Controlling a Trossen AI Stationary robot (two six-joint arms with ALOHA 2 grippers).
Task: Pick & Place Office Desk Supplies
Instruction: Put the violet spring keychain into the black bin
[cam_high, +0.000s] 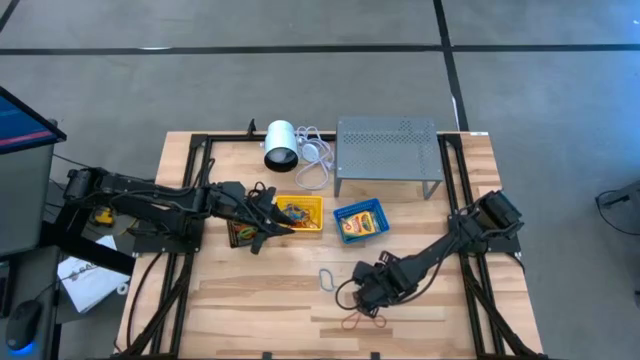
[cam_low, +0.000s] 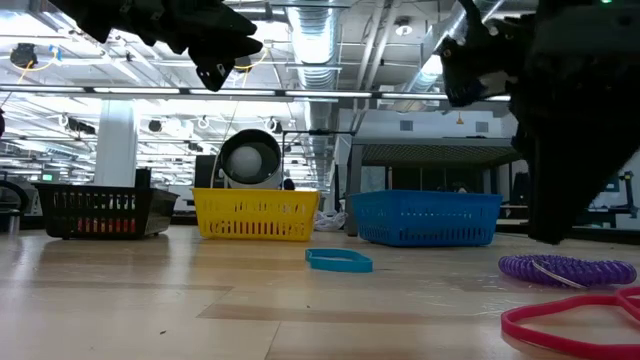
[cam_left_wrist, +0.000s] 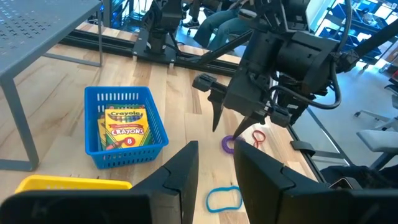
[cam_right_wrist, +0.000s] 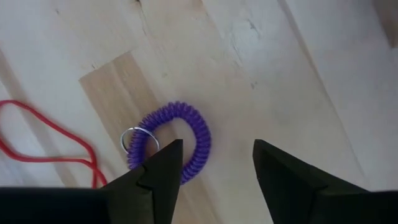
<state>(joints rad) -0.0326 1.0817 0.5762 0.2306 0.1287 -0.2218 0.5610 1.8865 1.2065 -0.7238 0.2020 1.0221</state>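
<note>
Two grippers are in view. Right gripper (cam_right_wrist: 214, 171) hangs low over the table at lower centre of the high view, fingers parted and grasping nothing, straddling the near edge of the purple coil band (cam_right_wrist: 180, 146), which lies flat with a small metal ring attached. This stance suits a closing pinch on the coil. A red rubber band (cam_right_wrist: 50, 143) lies just beside it, and a blue rubber band (cam_low: 338, 260) lies nearer the trays. Left gripper (cam_left_wrist: 217, 165) waits above the yellow tray (cam_high: 312, 206) at centre left, fingers slightly apart and empty. The blue tray (cam_left_wrist: 124, 99) already holds a crayon box (cam_left_wrist: 126, 127).
</note>
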